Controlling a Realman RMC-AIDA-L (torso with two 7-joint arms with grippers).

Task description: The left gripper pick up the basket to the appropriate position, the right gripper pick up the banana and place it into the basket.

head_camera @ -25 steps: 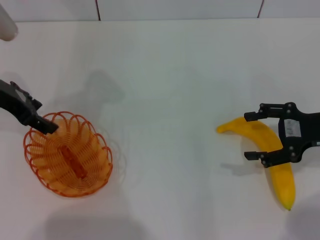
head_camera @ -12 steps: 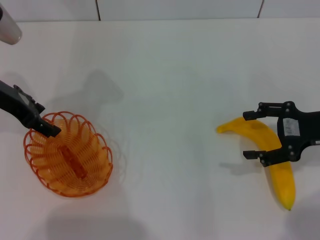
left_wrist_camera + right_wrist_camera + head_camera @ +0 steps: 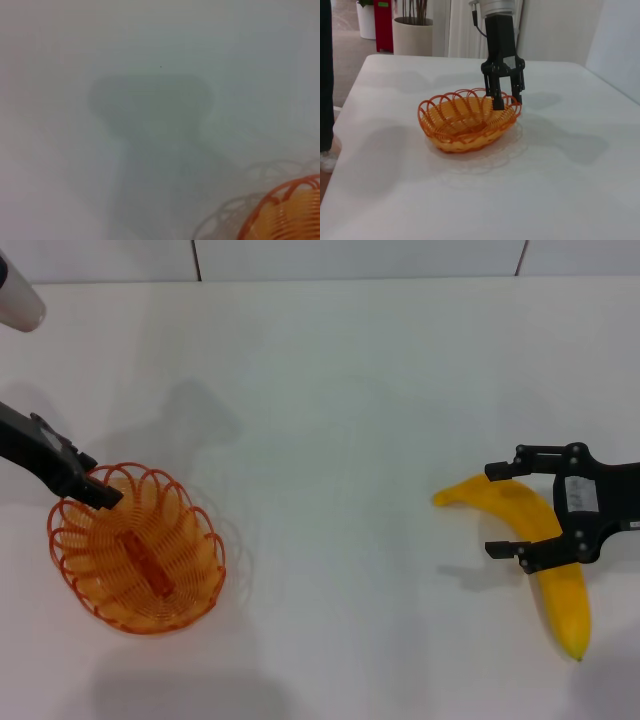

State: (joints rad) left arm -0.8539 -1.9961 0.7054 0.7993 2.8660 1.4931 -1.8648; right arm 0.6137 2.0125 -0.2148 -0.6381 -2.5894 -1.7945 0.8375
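The orange wire basket (image 3: pixel 135 552) stands on the white table at the left, and also shows in the right wrist view (image 3: pixel 465 121) and in a corner of the left wrist view (image 3: pixel 287 210). My left gripper (image 3: pixel 98 492) is at the basket's far-left rim. In the right wrist view the left gripper (image 3: pixel 506 102) straddles the rim, one finger inside and one outside, with a small gap. The yellow banana (image 3: pixel 563 605) lies on the table at the right. My right gripper (image 3: pixel 500 510) is open, with one finger on each side of the banana's stem half.
The left arm's white segment (image 3: pixel 15 300) shows at the top left corner. The table's back edge meets a tiled wall (image 3: pixel 350 258). In the right wrist view the table's side edge (image 3: pixel 340 130) drops to a floor with planters (image 3: pixel 412 35).
The left gripper has crept slightly toward the basket rim. The basket, the banana and the right gripper have hardly moved.
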